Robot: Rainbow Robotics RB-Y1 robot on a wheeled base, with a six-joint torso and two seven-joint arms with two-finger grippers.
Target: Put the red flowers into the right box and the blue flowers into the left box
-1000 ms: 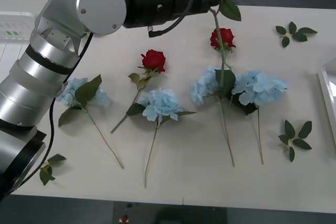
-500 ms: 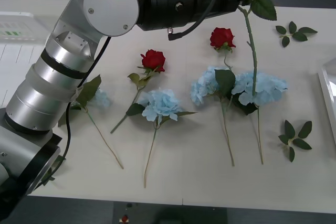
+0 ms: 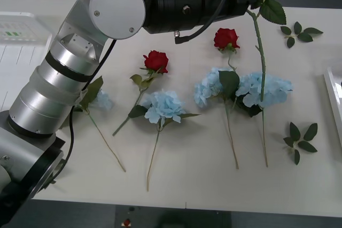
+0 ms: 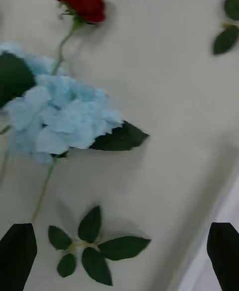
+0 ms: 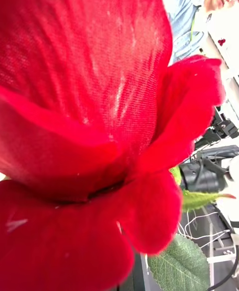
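Left end effector is up at the far edge of the desk [image 3: 203, 185], its tip out of sight there; the wrist view has a red rose bloom [image 5: 89, 122] pressed right up against the lens, and a green stem [image 3: 260, 62] hangs down from it over the blue hydrangeas [image 3: 264, 89], so I judge it clamped on that rose. Can't read the finger gap directly. Stem hangs near vertical because the rose is held high by its head end.

Right end effector [image 4: 119, 256] hovers spread wide and empty above the right side of the desk, over a leaf sprig [image 4: 89, 248].

The right box [image 3: 335, 105] sits at the right edge, well apart from the carried rose. Two more red roses [image 3: 156, 61] lie on the desk; the left box [image 3: 21, 30] sits at the far-left corner.
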